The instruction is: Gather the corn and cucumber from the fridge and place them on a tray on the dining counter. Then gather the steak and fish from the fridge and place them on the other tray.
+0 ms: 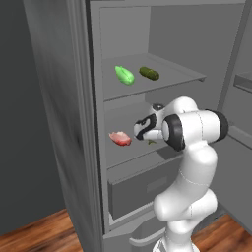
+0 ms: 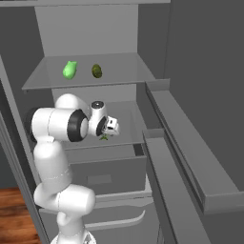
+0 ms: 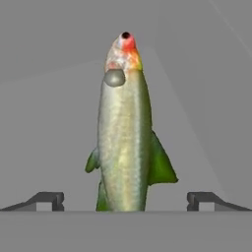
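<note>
Pincer [image 3: 125, 199] wide, empty, over fish [image 3: 124, 142]; fish tail cut off; base views: arm hides fish mostly.

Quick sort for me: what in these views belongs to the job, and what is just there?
Job things:
- corn, upper shelf
- cucumber, beside it
- steak, middle shelf
- fish, between the open gripper's fingertips
- fridge, door open

Just there:
- fridge drawer
- door bins
- wooden floor
</note>
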Robot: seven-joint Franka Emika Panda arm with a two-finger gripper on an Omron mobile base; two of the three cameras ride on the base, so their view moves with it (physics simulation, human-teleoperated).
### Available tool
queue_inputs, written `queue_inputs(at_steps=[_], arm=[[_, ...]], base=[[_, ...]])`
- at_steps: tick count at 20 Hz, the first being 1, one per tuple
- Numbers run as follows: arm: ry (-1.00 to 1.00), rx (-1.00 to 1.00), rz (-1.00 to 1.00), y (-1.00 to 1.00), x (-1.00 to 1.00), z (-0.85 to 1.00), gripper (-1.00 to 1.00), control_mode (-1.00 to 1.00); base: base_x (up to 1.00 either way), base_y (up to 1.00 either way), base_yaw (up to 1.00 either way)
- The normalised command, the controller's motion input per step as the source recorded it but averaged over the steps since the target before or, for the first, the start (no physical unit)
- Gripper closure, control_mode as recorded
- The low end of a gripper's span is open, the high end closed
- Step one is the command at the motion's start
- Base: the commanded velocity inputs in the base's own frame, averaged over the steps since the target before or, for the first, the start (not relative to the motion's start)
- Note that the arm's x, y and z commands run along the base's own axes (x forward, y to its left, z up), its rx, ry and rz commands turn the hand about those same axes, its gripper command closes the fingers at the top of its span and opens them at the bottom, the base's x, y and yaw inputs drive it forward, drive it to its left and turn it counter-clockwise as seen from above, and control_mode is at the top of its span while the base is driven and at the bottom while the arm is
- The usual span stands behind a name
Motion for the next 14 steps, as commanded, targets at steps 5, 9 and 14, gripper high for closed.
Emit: queue_inputs(at_steps=[5,9,14], arm=[[0.00,0.00,0.00,0.00,0.33,-0.23,-1.00,-1.00],[0.00,-0.01,0.00,0.10,0.21,-0.43,1.00,-1.00],[0.03,0.00,0.00,0.11,0.01,-0.68,1.00,-1.00]], base=[[0.00,0.00,0.00],[0.00,0.00,0.00],[0.00,0.00,0.00]])
